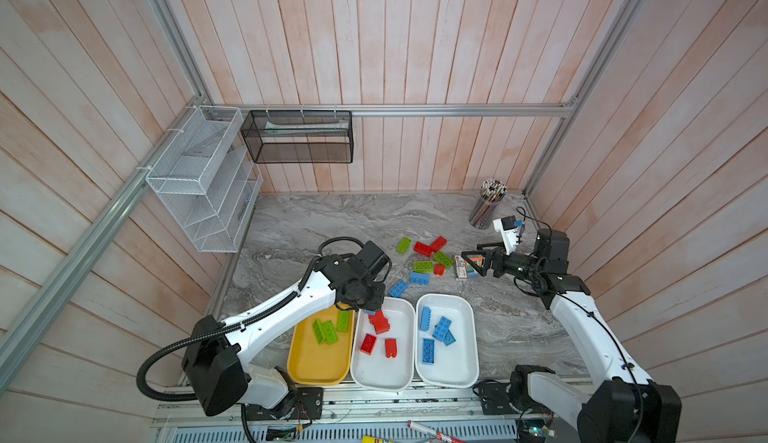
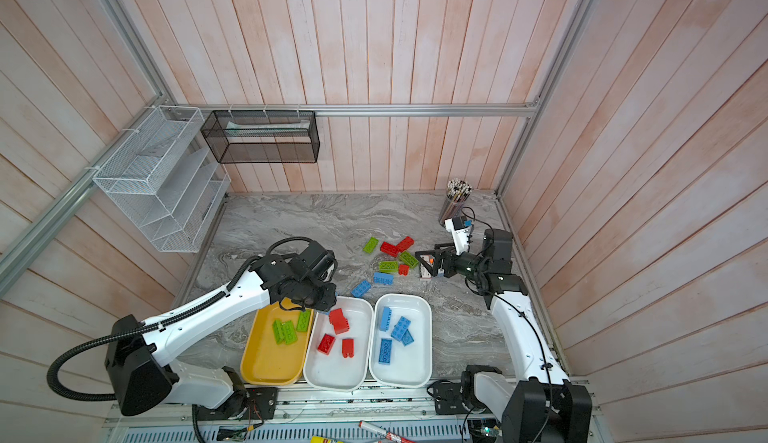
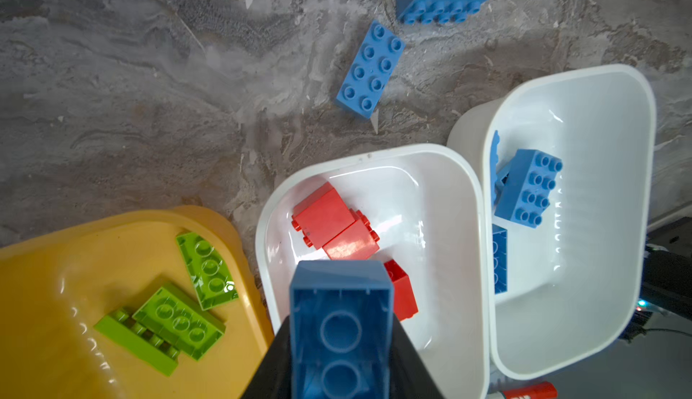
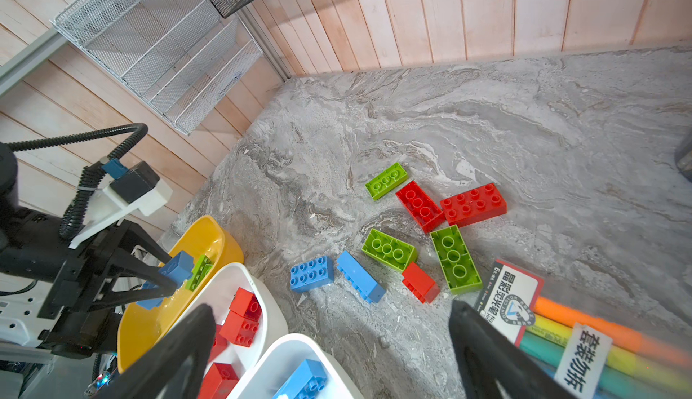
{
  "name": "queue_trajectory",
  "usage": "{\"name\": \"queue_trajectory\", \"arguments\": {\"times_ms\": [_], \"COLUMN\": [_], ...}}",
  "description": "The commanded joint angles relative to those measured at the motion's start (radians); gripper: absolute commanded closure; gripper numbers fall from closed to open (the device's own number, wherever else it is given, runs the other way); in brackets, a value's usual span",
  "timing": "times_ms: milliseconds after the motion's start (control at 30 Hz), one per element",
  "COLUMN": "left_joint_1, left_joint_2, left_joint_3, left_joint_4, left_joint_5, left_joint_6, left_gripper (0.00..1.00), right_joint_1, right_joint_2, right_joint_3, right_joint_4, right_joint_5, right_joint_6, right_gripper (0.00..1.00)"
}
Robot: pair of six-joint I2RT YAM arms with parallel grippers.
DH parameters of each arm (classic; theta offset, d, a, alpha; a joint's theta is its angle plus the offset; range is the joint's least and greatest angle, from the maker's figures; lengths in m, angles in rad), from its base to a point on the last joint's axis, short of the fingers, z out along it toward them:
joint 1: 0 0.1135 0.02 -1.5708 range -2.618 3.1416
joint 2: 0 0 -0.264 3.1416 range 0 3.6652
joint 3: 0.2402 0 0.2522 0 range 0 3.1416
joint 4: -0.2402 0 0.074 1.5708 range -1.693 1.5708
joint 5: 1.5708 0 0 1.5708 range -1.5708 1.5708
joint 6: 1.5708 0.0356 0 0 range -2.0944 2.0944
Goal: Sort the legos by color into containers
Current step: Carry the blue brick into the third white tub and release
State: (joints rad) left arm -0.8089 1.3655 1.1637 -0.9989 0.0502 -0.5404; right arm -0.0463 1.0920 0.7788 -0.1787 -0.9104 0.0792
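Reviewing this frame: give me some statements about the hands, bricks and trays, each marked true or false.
1. The left hand is shut on a blue brick. True.
2. The yellow tray is empty. False: green bricks lie in it.
3. The right hand is open and holds nothing. True.
4. Every loose blue piece lies in a tray. False: two blue bricks lie on the table, apart from the trays.
5. The middle white tray holds red bricks. True.
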Motion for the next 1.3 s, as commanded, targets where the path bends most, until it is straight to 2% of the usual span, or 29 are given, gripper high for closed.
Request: {"name": "queue_trajectory", "arguments": {"times_ms": [0, 233, 267, 400, 700, 833, 1000, 1067, 1167, 1267], "left_joint_1": [-0.013, -0.137, -0.188, -0.297, -0.439, -0.458, -0.455, -0.452, -0.435, -0.370], "left_joint_2": [-0.038, 0.023, 0.046, 0.162, 0.409, 0.477, 0.469, 0.431, 0.380, 0.336], "left_joint_3": [-0.033, -0.007, 0.002, 0.056, 0.137, 0.159, 0.202, 0.221, 0.287, 0.321], "left_joint_4": [0.049, 0.200, 0.227, 0.289, 0.383, 0.383, 0.313, 0.309, 0.260, 0.202], "left_joint_5": [0.065, 0.153, 0.170, 0.202, 0.219, 0.205, 0.141, 0.147, 0.138, 0.124], "left_joint_6": [-0.044, -0.075, -0.086, -0.096, -0.087, -0.082, -0.058, -0.043, -0.004, 0.042], "left_gripper": [0.70, 0.70, 0.70, 0.70, 0.70, 0.66, 0.44, 0.40, 0.38, 0.38], "right_joint_1": [0.008, 0.012, 0.013, 0.012, 0.013, 0.013, 0.013, 0.013, 0.013, 0.013], "right_joint_2": [0.012, 0.011, 0.009, 0.004, -0.004, -0.014, -0.017, -0.018, -0.020, -0.023], "right_joint_3": [-0.003, 0.002, 0.003, -0.001, -0.013, -0.014, -0.012, -0.011, -0.007, -0.006], "right_joint_4": [0.015, 0.006, 0.003, -0.002, -0.010, -0.019, -0.023, -0.022, -0.024, -0.020], "right_joint_5": [-0.018, -0.009, -0.005, 0.002, 0.004, 0.011, 0.009, 0.010, 0.008, 0.009], "right_joint_6": [0.006, -0.001, -0.002, -0.009, -0.019, -0.025, -0.026, -0.025, -0.022, -0.018], "right_gripper": [0.02, 0.02, 0.02, 0.02, 0.02, 0.02, 0.02, 0.02, 0.02, 0.02]}}
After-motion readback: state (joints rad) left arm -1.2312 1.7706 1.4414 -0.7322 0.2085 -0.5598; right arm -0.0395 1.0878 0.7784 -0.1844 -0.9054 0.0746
